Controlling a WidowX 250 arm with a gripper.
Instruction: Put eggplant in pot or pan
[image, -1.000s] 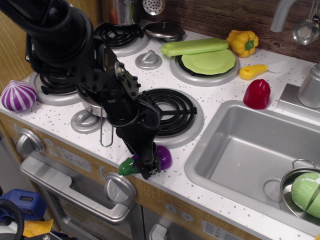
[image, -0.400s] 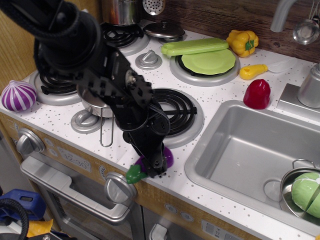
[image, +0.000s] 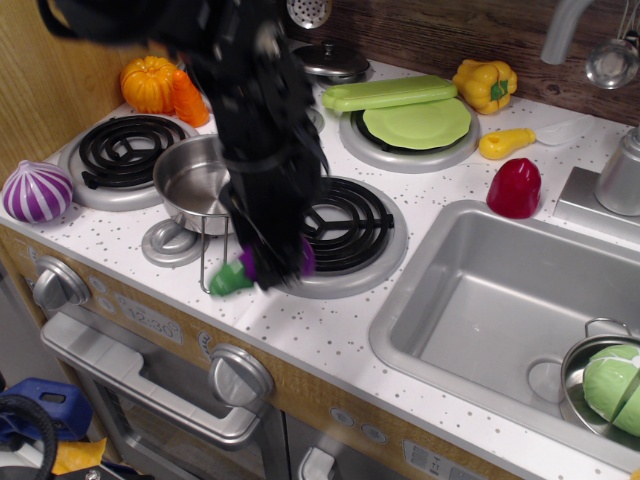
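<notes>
The purple eggplant (image: 262, 268) with its green stem cap pointing left hangs in my gripper (image: 272, 264), lifted a little above the white counter at the front edge of the front middle burner. The gripper is shut on it; the arm is motion-blurred and hides most of the eggplant. The small steel saucepan (image: 192, 184) stands up and left of the eggplant, between the two front burners, its thin wire-loop handle (image: 204, 255) pointing toward the counter's front edge.
A striped onion (image: 35, 191) lies at the far left. An orange pumpkin (image: 150, 84) sits at the back left. A dark red pepper (image: 515, 187) and the sink (image: 480, 300) are to the right. A green plate and a long green vegetable cover the back burner.
The gripper closed on the eggplant at the counter's front edge, lifted it and carried it up and left toward the saucepan. The arm swung away from the left burner, uncovering the pumpkin.
</notes>
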